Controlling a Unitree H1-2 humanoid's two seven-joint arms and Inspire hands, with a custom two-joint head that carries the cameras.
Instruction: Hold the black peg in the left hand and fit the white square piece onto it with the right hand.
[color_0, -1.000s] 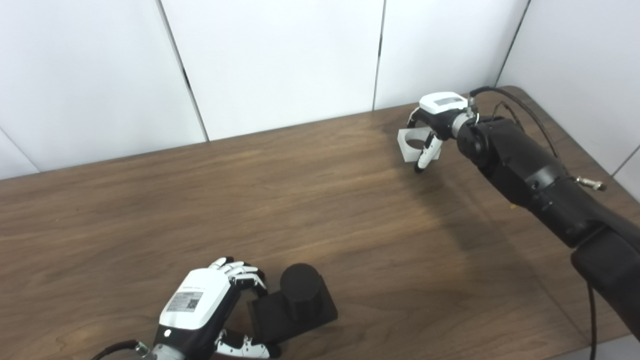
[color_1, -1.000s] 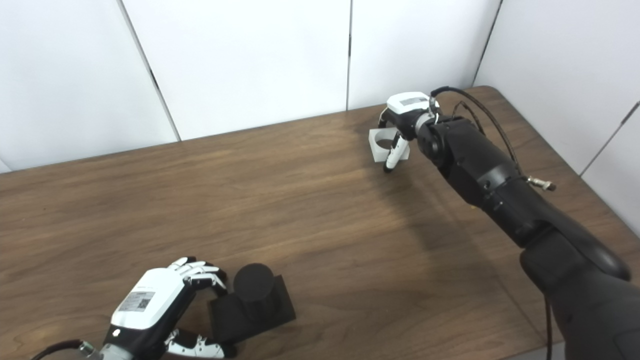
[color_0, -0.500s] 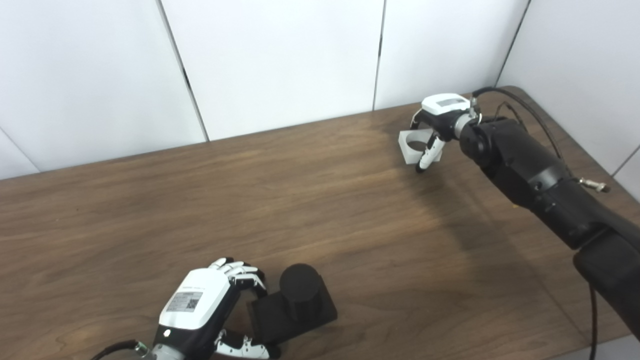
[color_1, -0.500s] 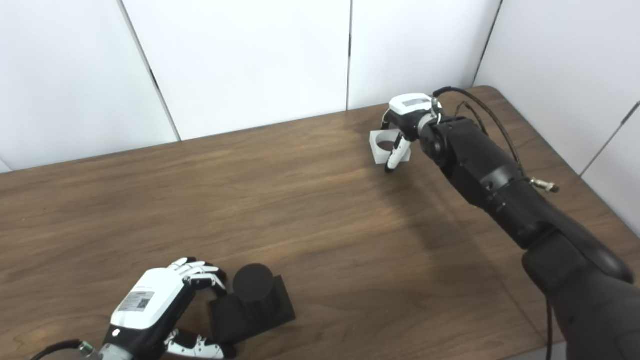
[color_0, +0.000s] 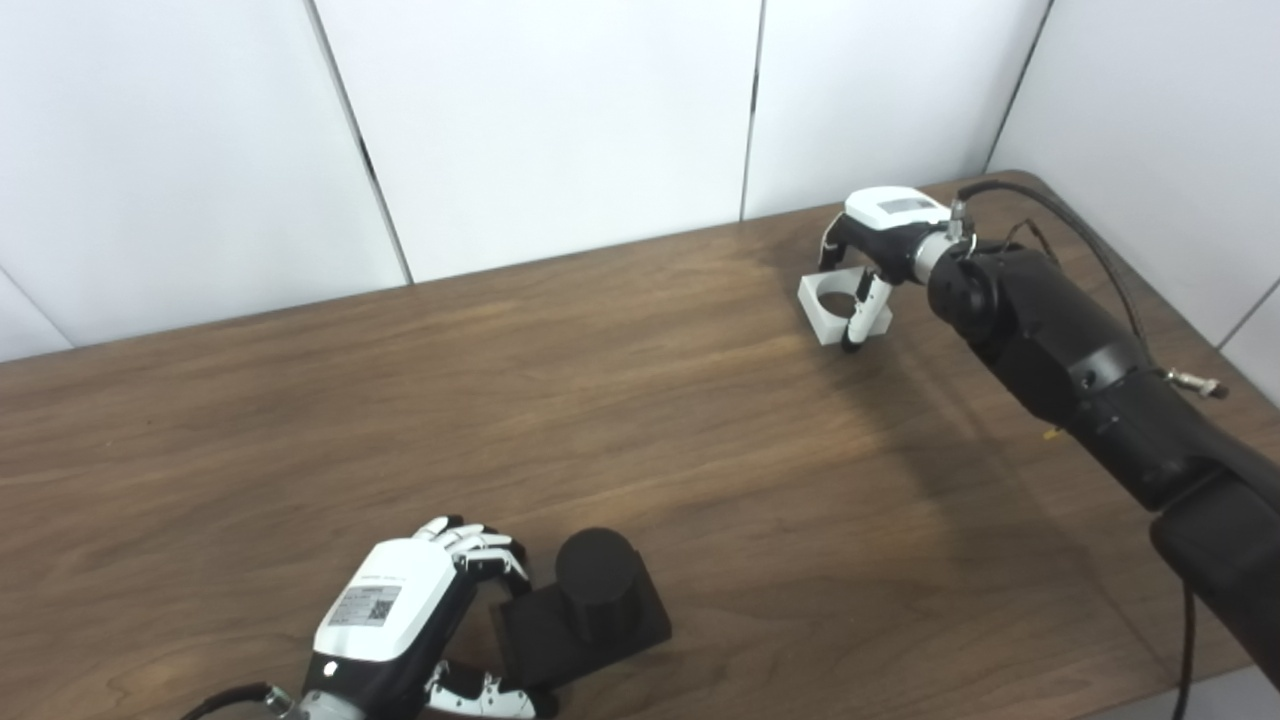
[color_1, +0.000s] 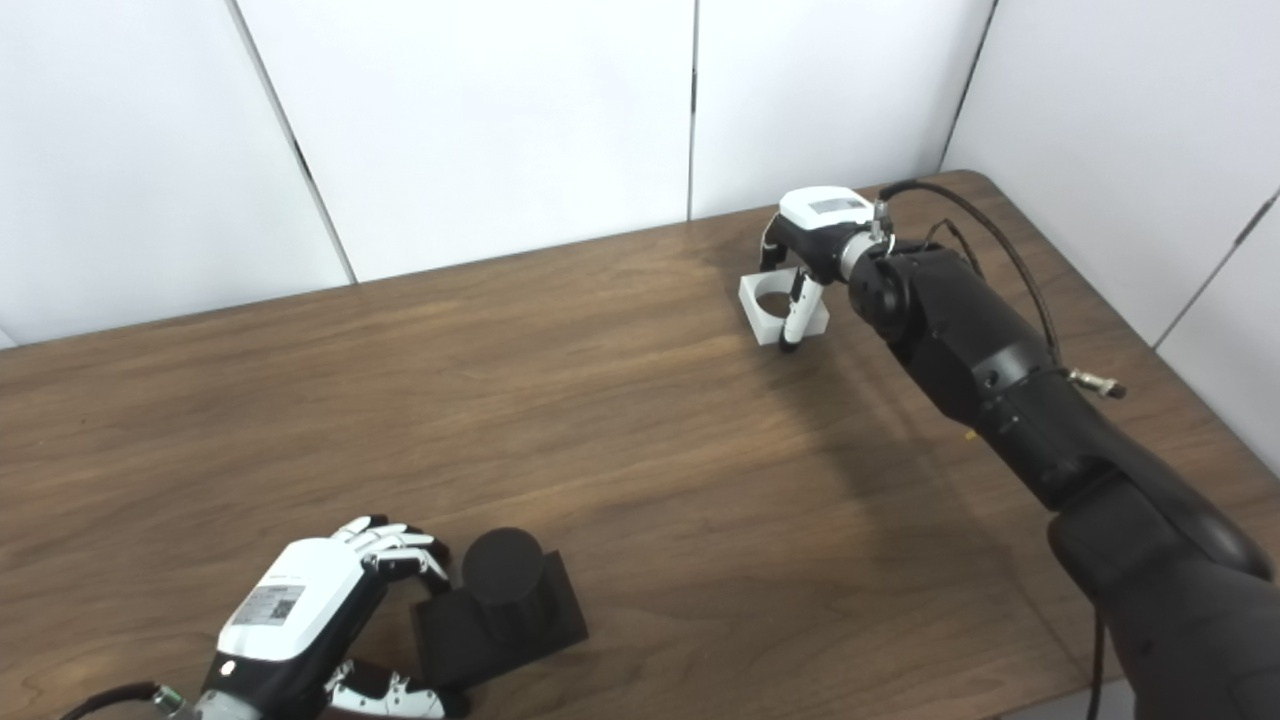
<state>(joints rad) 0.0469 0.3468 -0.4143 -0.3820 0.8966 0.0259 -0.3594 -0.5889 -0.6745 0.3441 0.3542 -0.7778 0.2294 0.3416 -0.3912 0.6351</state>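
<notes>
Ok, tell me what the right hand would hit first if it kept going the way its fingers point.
The right hand points nearly level over the white square piece, so it would likely push that piece along the table first.

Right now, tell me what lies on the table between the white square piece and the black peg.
Nothing visible: only bare wooden table lies between the white square piece, in the right hand, and the black peg by the left hand.
</notes>
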